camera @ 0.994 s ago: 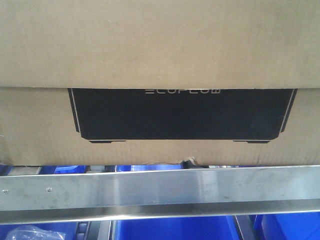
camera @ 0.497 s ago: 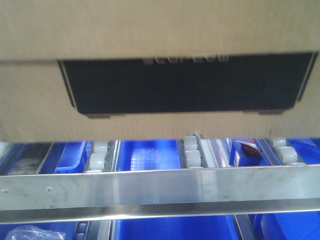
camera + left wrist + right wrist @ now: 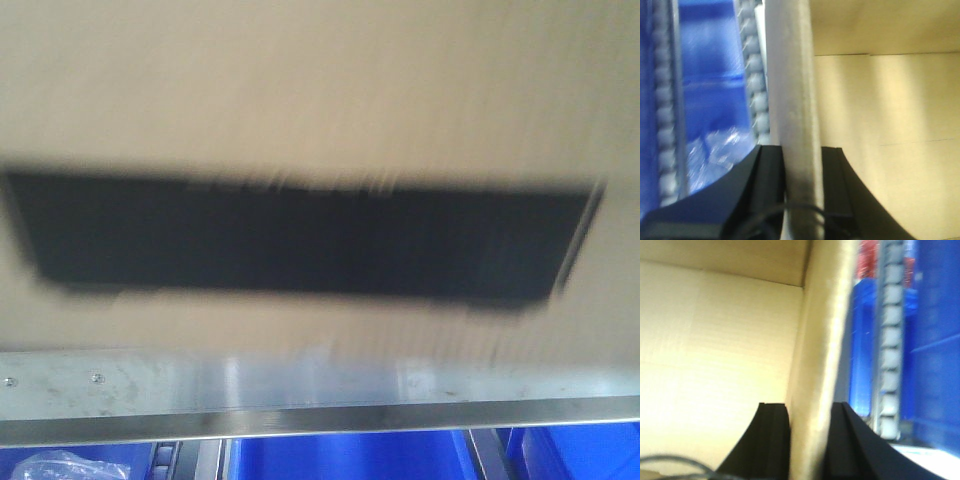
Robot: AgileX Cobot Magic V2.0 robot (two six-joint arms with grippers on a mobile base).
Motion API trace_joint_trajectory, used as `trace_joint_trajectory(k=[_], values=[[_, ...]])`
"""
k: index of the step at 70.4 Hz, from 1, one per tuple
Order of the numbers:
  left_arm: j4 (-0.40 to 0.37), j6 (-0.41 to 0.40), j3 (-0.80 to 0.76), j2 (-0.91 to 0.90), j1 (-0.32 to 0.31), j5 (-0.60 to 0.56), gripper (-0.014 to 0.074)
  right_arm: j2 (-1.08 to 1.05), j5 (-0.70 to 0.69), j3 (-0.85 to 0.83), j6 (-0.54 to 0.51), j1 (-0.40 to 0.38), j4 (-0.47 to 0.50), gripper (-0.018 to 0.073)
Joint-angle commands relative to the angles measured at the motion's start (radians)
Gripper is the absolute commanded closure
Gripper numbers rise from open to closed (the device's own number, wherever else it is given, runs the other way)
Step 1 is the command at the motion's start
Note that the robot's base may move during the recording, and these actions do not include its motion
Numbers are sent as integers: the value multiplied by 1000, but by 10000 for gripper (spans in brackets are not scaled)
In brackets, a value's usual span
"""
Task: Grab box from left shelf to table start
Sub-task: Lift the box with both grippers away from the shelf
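Note:
The brown cardboard box (image 3: 320, 90) fills most of the front view, blurred, its black printed panel (image 3: 300, 240) across the middle. Its lower edge sits just above the left shelf's steel front rail (image 3: 320, 385). In the left wrist view my left gripper (image 3: 802, 150) is shut on the box's side wall (image 3: 790, 75), one black finger outside and one inside the box. In the right wrist view my right gripper (image 3: 810, 407) is shut on the opposite wall (image 3: 825, 330) the same way. The table is out of view.
Blue plastic bins (image 3: 340, 458) and a crumpled clear bag (image 3: 50, 465) lie below the rail. Roller tracks (image 3: 752, 65) run beside the box on the left over a blue bin (image 3: 710, 50). More rollers (image 3: 890, 340) and a blue bin (image 3: 935, 315) flank the right side.
The box first rose off the shelf, baring the rollers and bins behind the rail. It now looms larger and lower in the front view, blurred with motion, covering them again.

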Motion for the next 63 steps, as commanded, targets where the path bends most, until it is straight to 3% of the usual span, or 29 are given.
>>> trace_joint_trajectory(k=[1, 19, 34, 41, 55, 63], values=[[-96, -18, 20, -82, -8, -145, 693, -59, -114, -4, -20, 18, 8, 501], [-100, -18, 191, -268, -8, -184, 693, -164, -106, 20, -20, 18, 8, 501], [-104, -18, 225, -410, -8, -184, 693, -265, -69, 20, -21, 18, 40, 501], [-141, -18, 225, -450, -8, -186, 693, -314, -54, 20, -21, 18, 81, 501], [-289, -4, 225, -486, -8, -184, 692, -390, -41, 20, -21, 18, 148, 501], [-305, -4, 225, -499, -8, -184, 692, -425, -22, 20, -21, 18, 153, 501]])
